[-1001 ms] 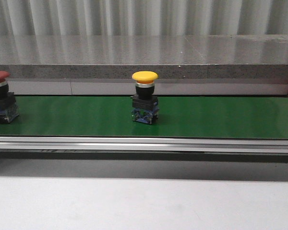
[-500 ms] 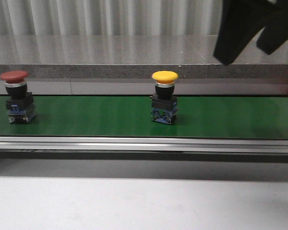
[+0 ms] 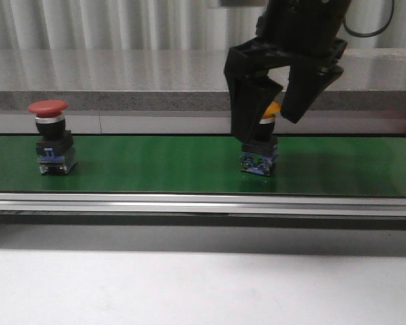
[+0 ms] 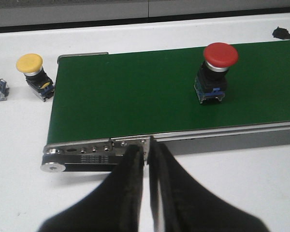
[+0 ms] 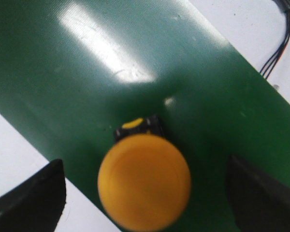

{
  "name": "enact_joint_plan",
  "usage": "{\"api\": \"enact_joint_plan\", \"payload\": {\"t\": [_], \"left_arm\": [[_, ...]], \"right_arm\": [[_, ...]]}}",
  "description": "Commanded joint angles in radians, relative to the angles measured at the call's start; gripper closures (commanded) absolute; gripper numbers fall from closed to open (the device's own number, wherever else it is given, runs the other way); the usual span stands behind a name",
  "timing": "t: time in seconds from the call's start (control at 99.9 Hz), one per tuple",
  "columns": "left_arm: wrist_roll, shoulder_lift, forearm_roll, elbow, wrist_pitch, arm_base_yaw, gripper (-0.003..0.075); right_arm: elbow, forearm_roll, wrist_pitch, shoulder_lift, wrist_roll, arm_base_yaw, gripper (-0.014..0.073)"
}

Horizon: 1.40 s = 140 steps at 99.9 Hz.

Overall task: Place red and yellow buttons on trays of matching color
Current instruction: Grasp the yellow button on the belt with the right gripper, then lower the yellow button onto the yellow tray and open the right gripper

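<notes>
right gripper (image 3: 269, 128) at upper right, jaws spread wide, straddles yellow button (image 3: 260, 145) on green belt (image 3: 149, 166); left gripper (image 4: 146, 159) closed.

The black right gripper (image 3: 271, 115) hides most of the round yellow push-button's cap (image 3: 271, 110) in the front view; its wrist view (image 5: 144, 181) is blurred, fingertips cropped.

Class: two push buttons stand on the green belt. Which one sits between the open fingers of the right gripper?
The yellow button. The right gripper straddles its cap, jaws apart on either side, while the red button stands alone far down the belt.
</notes>
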<state>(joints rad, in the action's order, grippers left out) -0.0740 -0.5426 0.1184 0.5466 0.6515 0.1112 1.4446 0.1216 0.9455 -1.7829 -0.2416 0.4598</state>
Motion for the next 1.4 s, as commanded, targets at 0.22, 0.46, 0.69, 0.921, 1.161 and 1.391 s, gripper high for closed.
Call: {"api": "enact_joint_plan", "payload": {"t": [0.22,0.46,0.69,0.921,1.161,1.391], "left_arm": [[0.000,-0.001,0.014,0.027,-0.071,0.009,0.0726],[0.000,-0.001,0.014,0.027,-0.071,0.009,0.0726],[0.000,-0.001,0.014,0.027,-0.071,0.009,0.0726],[0.000,-0.001,0.014,0.027,-0.071,0.009,0.0726],[0.000,-0.001,0.014,0.027,-0.071,0.009,0.0726],[0.000,-0.001,0.014,0.027,-0.071,0.009,0.0726]], "right_arm": [[0.059,-0.002,0.029,-0.031,-0.027,-0.019,0.0409],[0.067,-0.002,0.026,0.025,-0.023,-0.053,0.0547],[0.067,-0.020,0.029,0.164,0.031,-0.205,0.0547],[0.067,-0.085,0.048,0.263,0.149,-0.476,0.0547],[0.057,-0.091,0.063,0.273,0.242,-0.757,0.0547],[-0.025,-0.109,-0.029,0.265,0.297,-0.968,0.0547]]}}
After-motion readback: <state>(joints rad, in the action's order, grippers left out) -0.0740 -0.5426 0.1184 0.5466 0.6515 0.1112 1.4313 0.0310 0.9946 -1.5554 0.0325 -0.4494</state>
